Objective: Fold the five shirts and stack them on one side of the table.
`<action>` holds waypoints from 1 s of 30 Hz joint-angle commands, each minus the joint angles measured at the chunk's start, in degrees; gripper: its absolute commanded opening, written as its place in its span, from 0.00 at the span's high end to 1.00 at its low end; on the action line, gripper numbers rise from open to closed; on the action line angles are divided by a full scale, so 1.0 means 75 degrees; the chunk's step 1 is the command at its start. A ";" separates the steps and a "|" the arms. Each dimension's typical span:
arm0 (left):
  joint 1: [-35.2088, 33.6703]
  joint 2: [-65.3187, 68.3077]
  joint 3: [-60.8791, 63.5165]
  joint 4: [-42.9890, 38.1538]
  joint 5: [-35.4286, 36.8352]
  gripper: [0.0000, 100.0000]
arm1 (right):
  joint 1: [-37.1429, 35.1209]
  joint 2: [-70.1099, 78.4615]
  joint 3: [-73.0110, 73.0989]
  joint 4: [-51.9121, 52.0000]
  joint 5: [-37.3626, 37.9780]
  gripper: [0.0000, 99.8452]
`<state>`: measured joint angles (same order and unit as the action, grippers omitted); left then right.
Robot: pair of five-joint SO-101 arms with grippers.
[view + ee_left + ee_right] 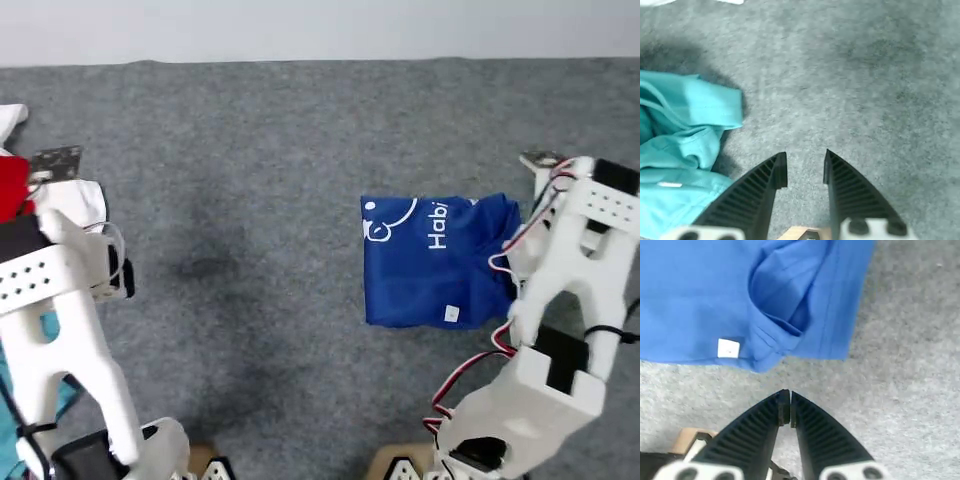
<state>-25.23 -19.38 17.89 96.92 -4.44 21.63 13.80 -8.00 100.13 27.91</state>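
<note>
Now my right gripper (790, 407) is closed beside the blue shirt (430, 265) right of centre, my left gripper (805, 170) parted near the teal shirt (680, 150).

A blue shirt (435, 262) with white print is laid folded on the grey surface (250, 180), right of the middle of the frame. Its right edge is partly covered by the white right arm (560, 300). The left arm (60, 330) is seen at the lower left. A white cloth (75, 200), a red cloth (12, 188) and a teal cloth (8, 410) are bunched at the left edge.
</note>
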 commanded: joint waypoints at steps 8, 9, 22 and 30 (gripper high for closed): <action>0.0399 -0.0258 -0.0100 -0.0129 0.0082 0.86 | -0.0908 -0.0346 -0.0141 -0.0252 -0.0762 0.79; 0.0399 -0.0258 -0.0100 -0.0129 0.0082 0.86 | -0.1002 -0.0252 -0.0070 -0.0428 -0.0762 0.80; 0.0399 -0.0258 -0.0111 -0.0141 0.0035 0.86 | -0.0697 0.1248 -0.0316 -0.1319 -0.0703 0.93; 0.0399 -0.0258 -0.0111 -0.0211 0.0035 0.86 | 0.0053 0.0451 -0.0387 -0.1366 0.0082 0.99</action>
<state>-22.68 -19.38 17.89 96.92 -4.44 19.25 22.68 -7.56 90.29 26.42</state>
